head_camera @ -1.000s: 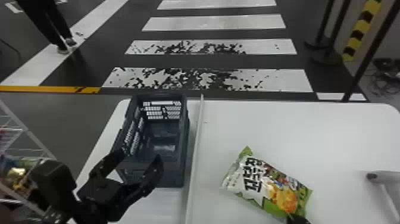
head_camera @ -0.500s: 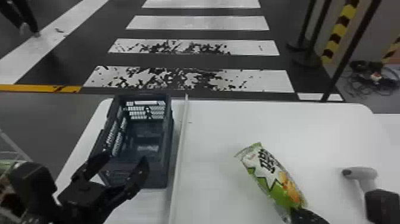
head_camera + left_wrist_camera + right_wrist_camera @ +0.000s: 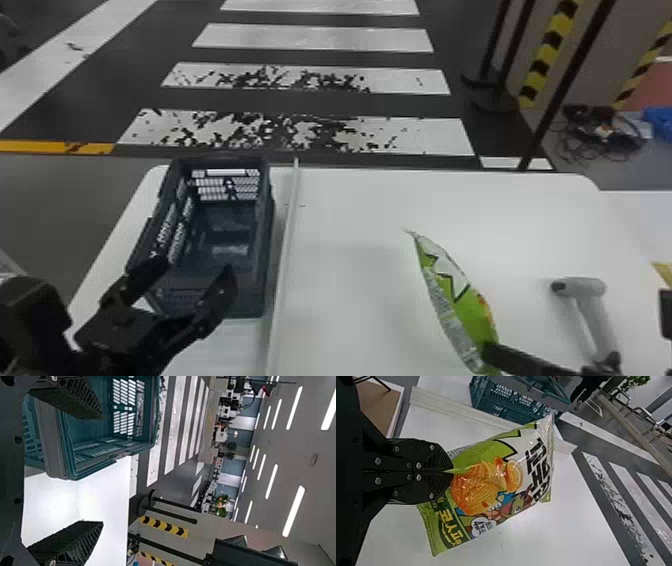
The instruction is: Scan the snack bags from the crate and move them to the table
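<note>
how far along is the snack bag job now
The snack bag already looks clear of the crate. The right end effector has it pinched by an edge. Probably left: letting go of it on the table. Whether it got scanned with the scanner, I can't tell.

The white table (image 3: 360, 210) is crossed by a thin pale strip (image 3: 283, 265). At left, a dark plastic crate (image 3: 267, 240) is set; near right, a grey pistol-shaped scanner (image 3: 584, 288).

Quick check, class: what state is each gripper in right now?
Left gripper: open, holding nothing.
Right gripper: closed, holding the snack bag.
</note>
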Available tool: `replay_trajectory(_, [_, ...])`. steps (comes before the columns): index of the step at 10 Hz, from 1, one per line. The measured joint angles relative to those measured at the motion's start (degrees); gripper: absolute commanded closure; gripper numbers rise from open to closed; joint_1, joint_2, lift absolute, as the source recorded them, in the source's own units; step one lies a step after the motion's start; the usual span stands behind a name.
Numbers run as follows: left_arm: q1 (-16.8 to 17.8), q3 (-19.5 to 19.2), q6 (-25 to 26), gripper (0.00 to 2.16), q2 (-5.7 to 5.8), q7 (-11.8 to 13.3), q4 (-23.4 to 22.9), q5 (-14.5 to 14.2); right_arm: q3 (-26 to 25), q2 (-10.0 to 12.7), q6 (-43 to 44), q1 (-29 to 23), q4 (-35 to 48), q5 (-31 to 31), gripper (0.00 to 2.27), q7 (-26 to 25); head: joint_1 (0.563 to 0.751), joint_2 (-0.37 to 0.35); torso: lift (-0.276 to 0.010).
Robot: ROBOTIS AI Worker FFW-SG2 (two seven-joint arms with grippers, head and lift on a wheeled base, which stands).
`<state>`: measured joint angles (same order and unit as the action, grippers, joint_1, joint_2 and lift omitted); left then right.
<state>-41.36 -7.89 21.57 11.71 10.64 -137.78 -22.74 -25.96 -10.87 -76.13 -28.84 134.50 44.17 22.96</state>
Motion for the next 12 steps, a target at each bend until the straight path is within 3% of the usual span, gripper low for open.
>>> replay_trajectory(4, [-1.08,0.68,0.01,0.05,0.11,0.09,-0.47,0.94,-4.73,3.12,-2.67,2.33,-3.07,11.15,2.24,1.21,0.695,0.022,-0.095])
replay_trajectory(7, [-2.02,2.06,0.25,0.05,0.27,-0.20,-0.84,3.03,-9.56,4.47,-5.58,6.33,-18.71,22.97,2.24,1.60,0.695,-0.009,-0.095])
replay_trajectory(12, [-3.45,4.45,0.36,0.05,-0.02,-1.50,-2.16,6.01,-16.51,3.83,-10.00,15.05,-42.68,33.35,2.24,-2.45,0.695,-0.106,-0.095])
